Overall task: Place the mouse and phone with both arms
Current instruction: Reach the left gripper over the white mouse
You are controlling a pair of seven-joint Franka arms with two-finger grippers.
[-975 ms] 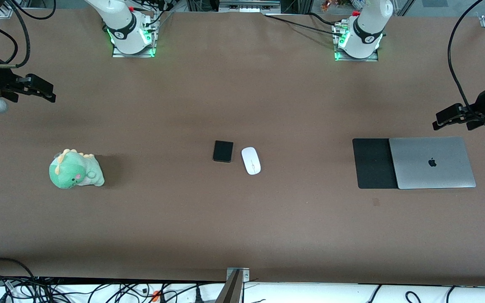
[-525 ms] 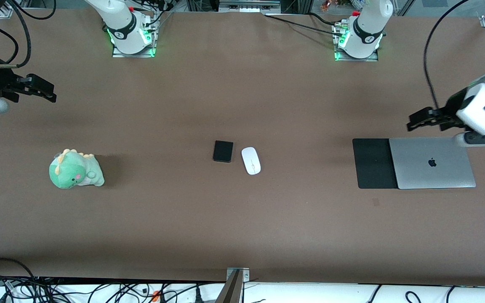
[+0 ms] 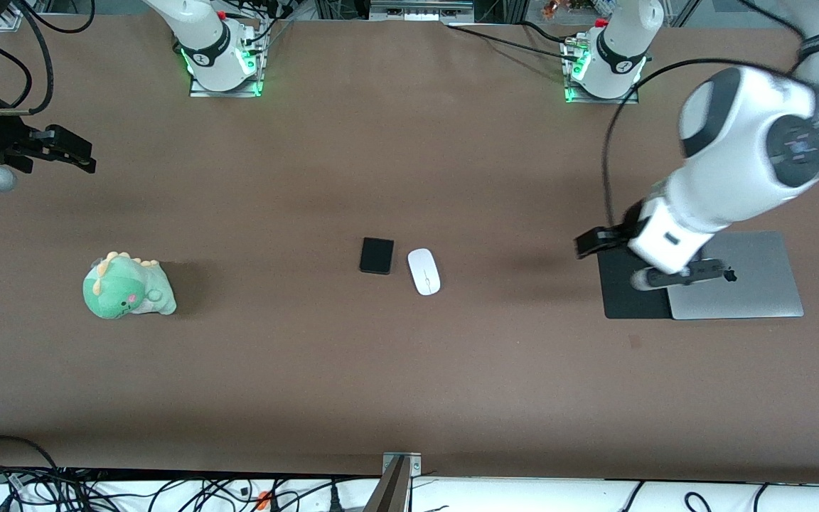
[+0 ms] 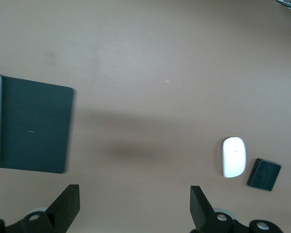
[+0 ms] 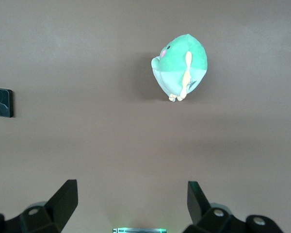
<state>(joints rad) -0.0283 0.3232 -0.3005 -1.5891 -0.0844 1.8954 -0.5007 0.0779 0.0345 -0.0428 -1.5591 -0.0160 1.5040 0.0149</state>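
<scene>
Left gripper (image 3: pixel 589 242): up in the air over the edge of the black mouse pad (image 3: pixel 633 277) that faces the table's middle, fingers spread wide with nothing between them
Right gripper (image 3: pixel 72 151): the right arm waits at its own end of the table, fingers wide apart and empty, over bare brown table (image 3: pixel 409 370)
Mouse (image 3: pixel 424 271): white, lying on the table near its middle, well apart from the left gripper, toward the right arm's end from it
Phone (image 3: pixel 376 255): black slab just beside the mouse, a narrow gap between them, on the mouse's side toward the right arm's end
Laptop (image 3: pixel 743 284): closed, silver, overlapping the mouse pad at the left arm's end
Plush dinosaur (image 3: pixel 127 286): green, toward the right arm's end, nearer the front camera than the right gripper
Left wrist view: mouse (image 4: pixel 234 157) and phone (image 4: pixel 264 174) lie side by side, well apart from the mouse pad (image 4: pixel 34 124)
Right wrist view: plush dinosaur (image 5: pixel 181 66) out ahead of the open fingers (image 5: pixel 65 198), an edge of the phone (image 5: pixel 1 102) at the frame's side
</scene>
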